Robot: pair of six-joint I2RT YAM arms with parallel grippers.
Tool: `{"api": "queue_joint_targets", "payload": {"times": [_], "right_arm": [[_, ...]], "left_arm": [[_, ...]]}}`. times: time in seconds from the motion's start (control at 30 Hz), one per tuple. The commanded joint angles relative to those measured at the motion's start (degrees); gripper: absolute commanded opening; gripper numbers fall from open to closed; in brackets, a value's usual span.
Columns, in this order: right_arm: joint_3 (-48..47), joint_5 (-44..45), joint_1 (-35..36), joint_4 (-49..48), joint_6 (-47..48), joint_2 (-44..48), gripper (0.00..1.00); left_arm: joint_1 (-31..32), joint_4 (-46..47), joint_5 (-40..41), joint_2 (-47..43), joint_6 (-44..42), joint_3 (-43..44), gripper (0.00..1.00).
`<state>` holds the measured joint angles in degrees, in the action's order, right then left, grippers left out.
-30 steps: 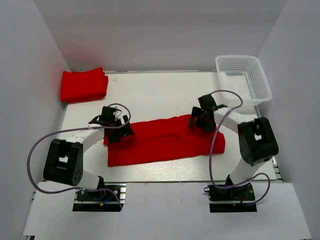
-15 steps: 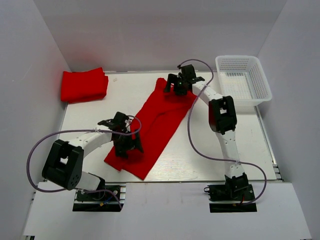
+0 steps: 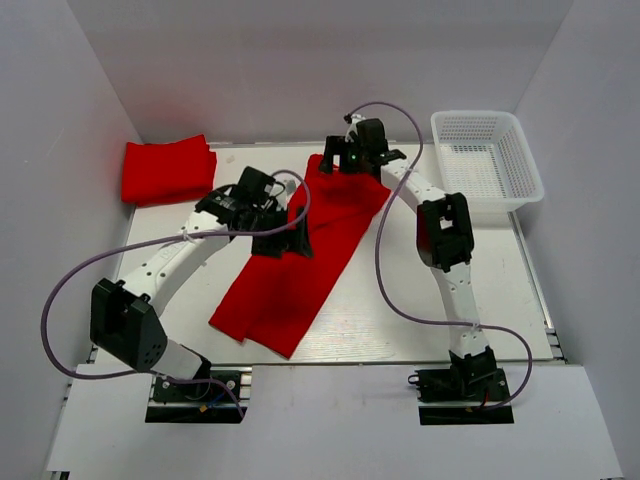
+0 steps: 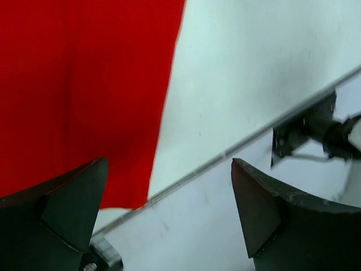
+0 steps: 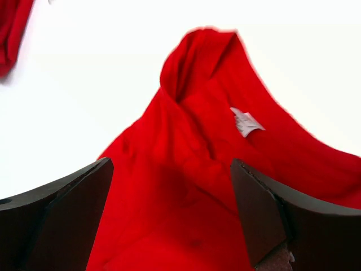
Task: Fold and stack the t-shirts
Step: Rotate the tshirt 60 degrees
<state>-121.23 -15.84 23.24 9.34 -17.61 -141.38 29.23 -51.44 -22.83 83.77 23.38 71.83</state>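
Observation:
One red t-shirt (image 3: pixel 300 265) lies flattened on the table, stretched diagonally from back centre to front left. Its collar end with a white label (image 5: pixel 245 121) fills the right wrist view (image 5: pixel 186 186). My right gripper (image 3: pixel 338 162) (image 5: pixel 170 164) hangs open over that collar end, holding nothing. My left gripper (image 3: pixel 287 240) (image 4: pixel 169 164) is open over the shirt's middle; its wrist view shows the shirt's edge (image 4: pixel 84 96) and bare table between the fingers. Folded red t-shirts (image 3: pixel 168 170) sit at the back left corner, also visible in the right wrist view (image 5: pixel 11 28).
A white mesh basket (image 3: pixel 487 160) stands at the back right by the wall. White walls close in the table on three sides. The table's front edge and the right arm's base (image 4: pixel 304 127) appear in the left wrist view.
The shirt went from lying across the table to lying diagonally. My right arm stretched out to its far end. My left gripper moved from its lower end up to its middle.

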Motion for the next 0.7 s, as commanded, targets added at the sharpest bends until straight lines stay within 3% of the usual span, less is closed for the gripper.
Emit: {"api": "queue_joint_targets", "payload": {"times": [0.0, 0.17, 0.27, 0.4, 0.57, 0.67], "right_arm": [[0.11, 6.24, 0.92, 2.23, 3.10, 9.19, 0.90], [8.54, 13.44, 6.02, 14.19, 0.75, 14.99, 0.90], [9.42, 19.74, 8.13, 21.81, -6.78, 15.08, 0.90], [12.16, 24.71, 11.29, 23.34, -13.24, 15.00, 0.90], [-1.01, 28.31, 14.10, 32.13, -14.82, 5.79, 0.90], [1.85, 28.58, 14.11, 33.64, -16.58, 4.27, 0.90]], "left_arm": [[-1.10, -2.95, 10.94, 0.69, -0.46, 5.24, 1.00], [-2.95, -9.12, 26.86, 4.04, 6.76, 9.03, 1.00], [-4.97, -5.79, 27.49, 1.67, 7.65, 7.89, 1.00], [-8.13, -5.07, 29.42, 0.52, 8.26, 2.98, 1.00], [-11.83, -2.97, 26.18, 0.52, 8.88, -3.70, 1.00], [-13.59, -1.82, 25.64, -0.80, 8.88, -6.87, 1.00]]}}
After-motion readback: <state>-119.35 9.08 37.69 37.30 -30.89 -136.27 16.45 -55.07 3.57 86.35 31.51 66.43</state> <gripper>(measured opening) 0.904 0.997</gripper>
